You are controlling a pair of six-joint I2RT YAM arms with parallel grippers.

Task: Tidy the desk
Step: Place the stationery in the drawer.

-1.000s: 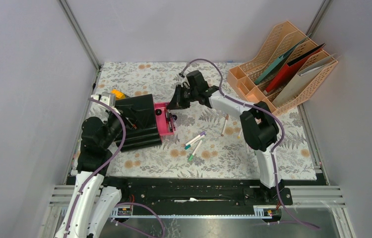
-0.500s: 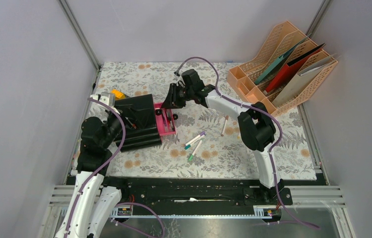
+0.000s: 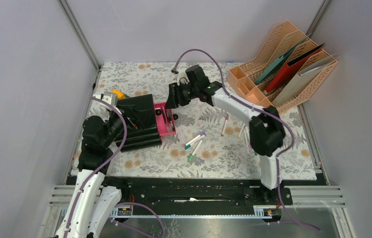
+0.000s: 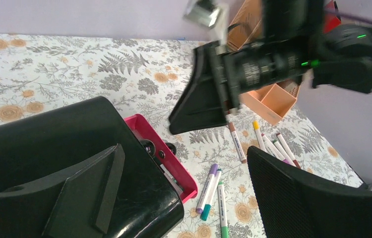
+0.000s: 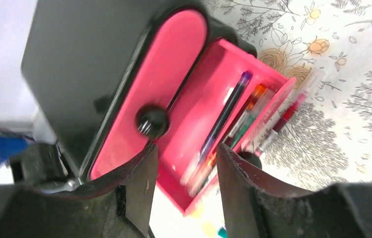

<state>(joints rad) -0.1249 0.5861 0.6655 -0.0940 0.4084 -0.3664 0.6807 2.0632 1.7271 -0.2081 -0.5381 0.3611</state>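
Counter (image 3: 253, 158) with fern-print cloth spans the cell floor beyond the black rail (image 3: 194, 191), under both arms. Black drawer unit (image 3: 137, 121) sits on its left side, pink drawer (image 5: 199, 84) pulled out toward the middle with pens (image 5: 223, 119) lying in it. Looks like that's the drop point for the loose markers (image 3: 194, 141) scattered mid-counter. Orange file rack (image 3: 283, 64) is in the far right corner, folders standing in it.

Right arm is stretched long across to the left, wrist pitched down. Right claw (image 5: 184, 193) hovers directly over the open drawer, fingers moderately parted, nothing visibly gripped.

Left arm is folded up tight. Left claw (image 4: 186, 158) is spread wide at the unit, one finger over its black top, contact unclear. My guess is it's just parked there, not bracing the unit.
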